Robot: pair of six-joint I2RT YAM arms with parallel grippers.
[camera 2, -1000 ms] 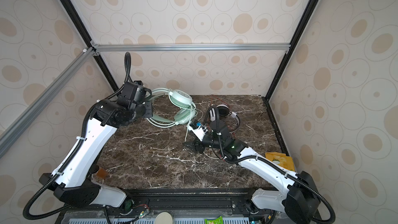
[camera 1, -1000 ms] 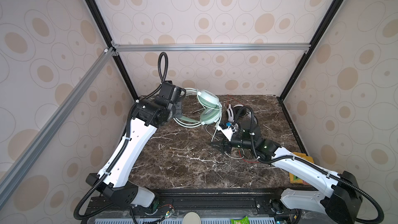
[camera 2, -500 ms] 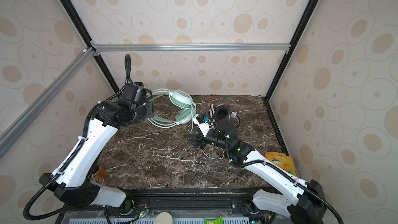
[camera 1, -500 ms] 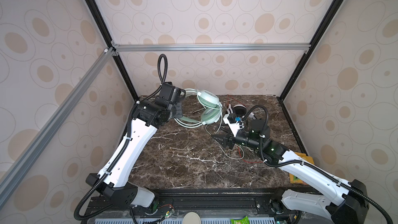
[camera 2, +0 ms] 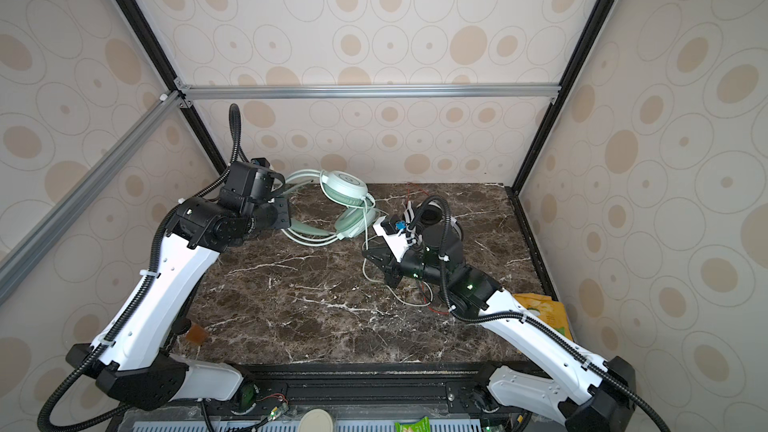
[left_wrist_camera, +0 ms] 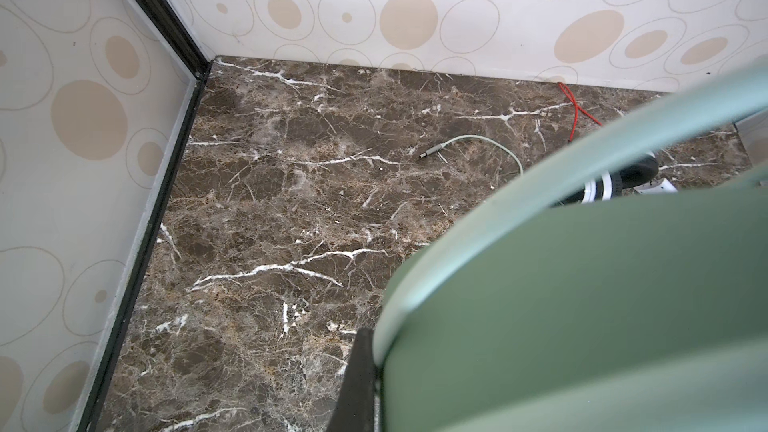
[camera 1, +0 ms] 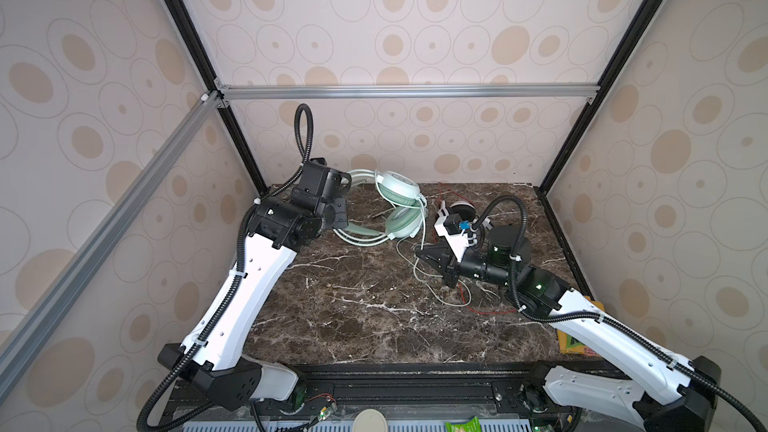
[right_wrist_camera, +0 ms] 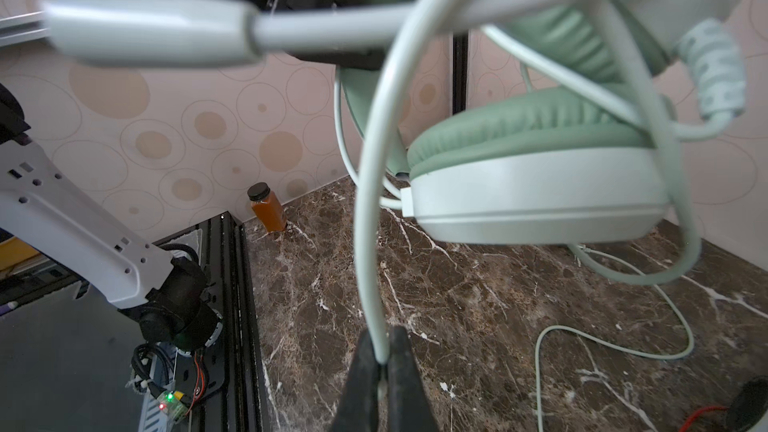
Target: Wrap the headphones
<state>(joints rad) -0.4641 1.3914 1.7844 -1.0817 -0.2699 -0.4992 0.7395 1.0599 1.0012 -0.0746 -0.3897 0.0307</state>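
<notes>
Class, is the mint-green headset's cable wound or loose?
Mostly loose: the pale green cable sprawls over the table, its plug lying free; the right claw pinches one stretch.

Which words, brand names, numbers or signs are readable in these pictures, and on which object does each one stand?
No text is legible in any view.
The yellow packet: print too small to read.
The green packet: print too small to read.
The mint-green headphones: a round mark on the ear cup, no legible letters.
The pale green cable: no print shows.
The orange bottle: no label shows.
</notes>
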